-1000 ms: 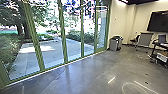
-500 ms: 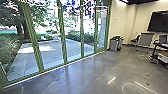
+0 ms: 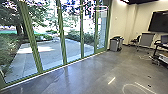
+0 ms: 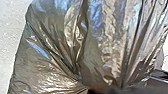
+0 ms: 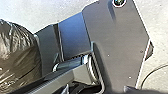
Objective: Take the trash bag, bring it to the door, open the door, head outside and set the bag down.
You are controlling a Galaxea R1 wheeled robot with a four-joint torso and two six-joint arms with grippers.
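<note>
We log this as the carry stage, robot indoors, door not yet reached. Trash bag (image 4: pixel 57 50) is up at the left gripper (image 4: pixel 101 91); its folds bunch tight there, so we read that grip as closed on the gathered plastic. Right gripper: can't tell its state.

Right wrist view puts the bag right beside the robot's base plate (image 5: pixel 117 37); can't tell if they touch. Ahead we see a green-framed glass wall (image 3: pixel 64 47), with the paved yard (image 3: pixel 46 56) beyond it. Can't tell which panel is the door. Gray bin (image 3: pixel 114 45) stands near the wall's far end.

To carry well, we want the left grip firm on the bunched part, since thin plastic likely stretches or slips if the load swings. Drive slow, turn gently, keep the bag a little out from the base so it doesn't rub or snag. We'd give the green frames and the bin good room, and line up square with the door, bag side clear of the frame. Opening probably suits the right arm, leaving the bag hold alone.
</note>
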